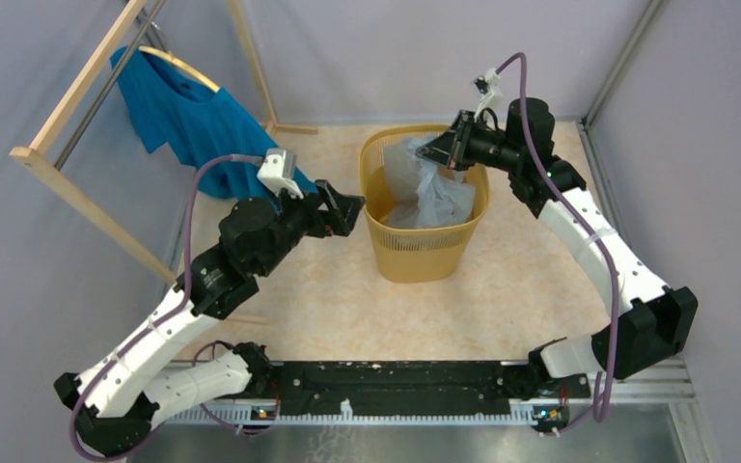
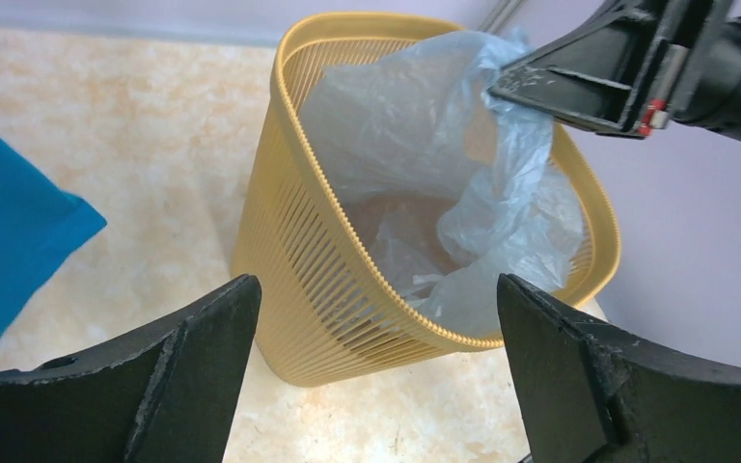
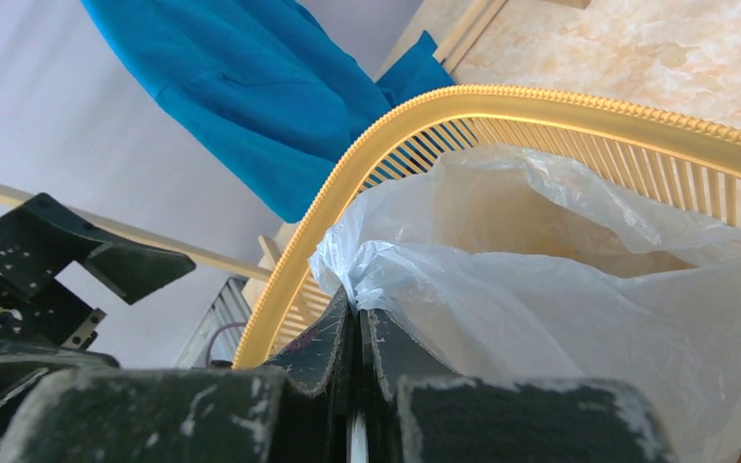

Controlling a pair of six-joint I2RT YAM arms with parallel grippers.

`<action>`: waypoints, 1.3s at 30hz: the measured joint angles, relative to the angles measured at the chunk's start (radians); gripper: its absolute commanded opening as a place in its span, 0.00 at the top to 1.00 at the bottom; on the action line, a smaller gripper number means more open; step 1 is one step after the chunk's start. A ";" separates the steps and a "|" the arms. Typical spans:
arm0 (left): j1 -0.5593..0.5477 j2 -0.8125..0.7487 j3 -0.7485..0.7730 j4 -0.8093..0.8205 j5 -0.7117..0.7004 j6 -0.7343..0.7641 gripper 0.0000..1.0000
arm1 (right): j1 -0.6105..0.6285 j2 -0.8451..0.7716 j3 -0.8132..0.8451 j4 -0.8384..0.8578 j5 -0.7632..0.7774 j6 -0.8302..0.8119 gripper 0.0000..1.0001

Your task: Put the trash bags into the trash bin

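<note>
The yellow-orange trash bin (image 1: 423, 253) stands upright in the middle of the table. The pale grey-blue trash bag (image 1: 434, 193) hangs inside it, its top edge held above the rim. My right gripper (image 1: 430, 150) is shut on that top edge over the bin's far side. The pinched film shows in the right wrist view (image 3: 367, 275). My left gripper (image 1: 351, 212) is open and empty, just left of the bin. In the left wrist view, the bin (image 2: 299, 280) and bag (image 2: 425, 145) lie ahead between the spread fingers (image 2: 203, 338).
A bright blue T-shirt (image 1: 193, 116) hangs on a hanger from a wooden rack (image 1: 68, 188) at the back left. Grey walls close the table at left, back and right. The arms' base rail (image 1: 396, 381) runs along the near edge.
</note>
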 measured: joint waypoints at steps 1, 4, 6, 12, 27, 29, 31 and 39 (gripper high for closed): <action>0.000 -0.006 0.000 0.007 0.005 0.018 0.01 | 0.000 0.000 0.000 0.000 0.000 0.000 1.00; 0.000 0.005 0.020 0.011 0.049 0.072 0.01 | 0.000 -0.003 -0.001 0.000 0.000 0.005 1.00; 0.001 0.040 0.059 0.021 0.112 0.115 0.01 | 0.000 -0.011 -0.003 0.001 0.001 0.016 1.00; 0.000 0.218 0.220 0.092 0.404 0.207 0.01 | 0.000 -0.071 -0.117 0.182 -0.023 0.177 1.00; 0.000 0.488 0.358 0.106 0.466 0.194 0.37 | 0.022 -0.165 -0.190 0.397 0.005 0.385 0.96; 0.002 0.497 0.369 0.105 0.441 0.183 0.49 | 0.022 -0.181 -0.199 0.401 0.005 0.387 0.93; 0.003 0.497 0.369 0.105 0.420 0.175 0.57 | 0.022 -0.185 -0.201 0.398 0.005 0.383 0.87; 0.078 0.385 0.208 0.210 0.456 0.089 0.96 | 0.022 -0.185 -0.204 0.327 0.005 0.298 0.64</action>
